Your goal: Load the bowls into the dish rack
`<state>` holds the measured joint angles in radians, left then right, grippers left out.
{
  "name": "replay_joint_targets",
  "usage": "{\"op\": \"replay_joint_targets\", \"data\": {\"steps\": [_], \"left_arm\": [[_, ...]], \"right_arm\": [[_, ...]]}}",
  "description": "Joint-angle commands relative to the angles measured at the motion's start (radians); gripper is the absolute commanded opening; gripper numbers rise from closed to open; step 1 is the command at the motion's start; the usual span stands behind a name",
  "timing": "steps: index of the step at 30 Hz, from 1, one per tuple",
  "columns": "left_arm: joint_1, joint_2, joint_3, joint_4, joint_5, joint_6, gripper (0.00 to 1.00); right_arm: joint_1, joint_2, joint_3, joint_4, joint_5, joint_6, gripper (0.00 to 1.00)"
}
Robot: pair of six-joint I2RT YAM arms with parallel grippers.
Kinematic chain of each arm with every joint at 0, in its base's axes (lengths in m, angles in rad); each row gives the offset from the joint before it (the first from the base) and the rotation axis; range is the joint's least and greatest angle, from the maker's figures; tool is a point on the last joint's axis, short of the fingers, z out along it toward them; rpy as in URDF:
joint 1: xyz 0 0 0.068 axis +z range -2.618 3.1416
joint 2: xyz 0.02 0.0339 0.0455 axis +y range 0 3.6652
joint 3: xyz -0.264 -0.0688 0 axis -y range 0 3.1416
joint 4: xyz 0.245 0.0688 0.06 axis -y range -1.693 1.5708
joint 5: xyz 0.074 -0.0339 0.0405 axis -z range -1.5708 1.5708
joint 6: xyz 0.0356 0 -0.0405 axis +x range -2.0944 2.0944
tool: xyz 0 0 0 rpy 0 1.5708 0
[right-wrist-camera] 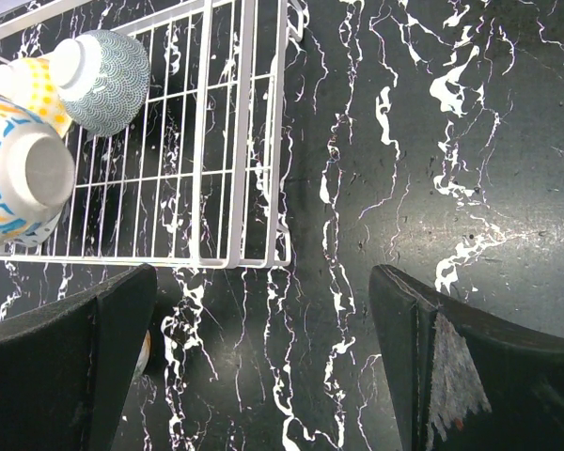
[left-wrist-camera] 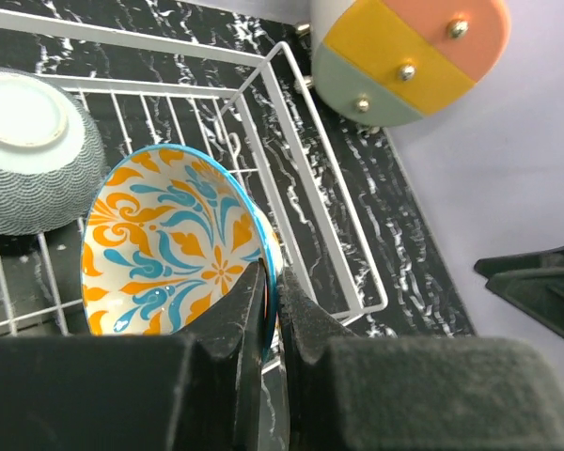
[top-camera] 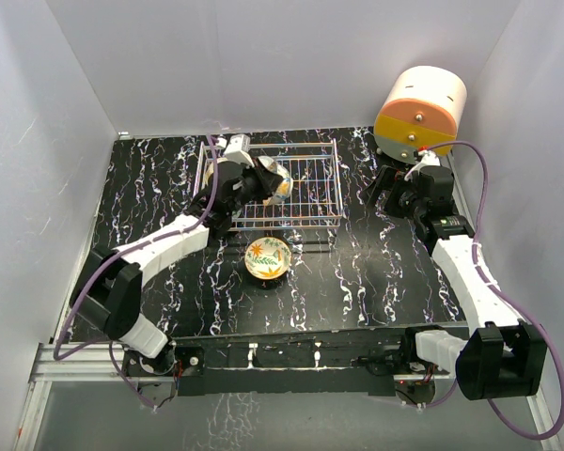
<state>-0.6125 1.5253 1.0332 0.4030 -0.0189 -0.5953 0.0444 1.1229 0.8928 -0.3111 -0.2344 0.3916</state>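
The white wire dish rack [top-camera: 305, 188] stands at the table's middle back. My left gripper [top-camera: 263, 183] is shut on the rim of the orange-and-blue floral bowl [left-wrist-camera: 169, 244] and holds it tilted on edge inside the rack [left-wrist-camera: 343, 244]; the left wrist view shows both fingers [left-wrist-camera: 249, 301] pinching the rim. A grey speckled bowl [left-wrist-camera: 33, 150] lies upside down in the rack beside it, next to a yellow-patterned bowl [right-wrist-camera: 28, 85]. A cream bowl with leaf pattern [top-camera: 268, 256] sits upright on the table in front of the rack. My right gripper [right-wrist-camera: 263, 282] is open and empty, right of the rack.
The round cream-and-orange drum cabinet [top-camera: 420, 113] stands at the back right, close behind my right gripper [top-camera: 387, 193]. The table is black marble [top-camera: 357, 282] with white walls on three sides. The rack's right half [right-wrist-camera: 226, 141] holds nothing.
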Motion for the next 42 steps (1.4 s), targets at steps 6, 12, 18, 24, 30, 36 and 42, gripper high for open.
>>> {"op": "replay_joint_targets", "data": {"steps": [6,12,18,24,30,36,42], "left_arm": [[0.076,0.106,-0.029,0.415,0.275,-0.307,0.0],[0.103,0.18,-0.04,0.501,0.324,-0.419,0.0],[0.117,0.313,-0.014,0.633,0.376,-0.57,0.0],[0.118,0.373,0.034,0.611,0.383,-0.6,0.0],[0.13,0.353,-0.021,0.584,0.359,-0.623,0.0],[0.147,0.288,-0.116,0.477,0.307,-0.579,0.0],[0.154,0.214,-0.143,0.268,0.234,-0.485,0.0]], "right_arm": [[-0.007,0.015,0.045,0.043,0.013,-0.019,1.0],[-0.009,0.021,0.046,0.044,0.015,-0.021,1.0],[-0.01,0.025,0.049,0.043,0.013,-0.023,1.0],[-0.011,0.027,0.05,0.043,0.021,-0.028,1.0],[-0.014,0.041,0.054,0.044,0.016,-0.028,1.0],[-0.013,0.047,0.049,0.046,0.011,-0.029,1.0],[-0.013,0.044,0.044,0.046,0.01,-0.028,1.0]]}}
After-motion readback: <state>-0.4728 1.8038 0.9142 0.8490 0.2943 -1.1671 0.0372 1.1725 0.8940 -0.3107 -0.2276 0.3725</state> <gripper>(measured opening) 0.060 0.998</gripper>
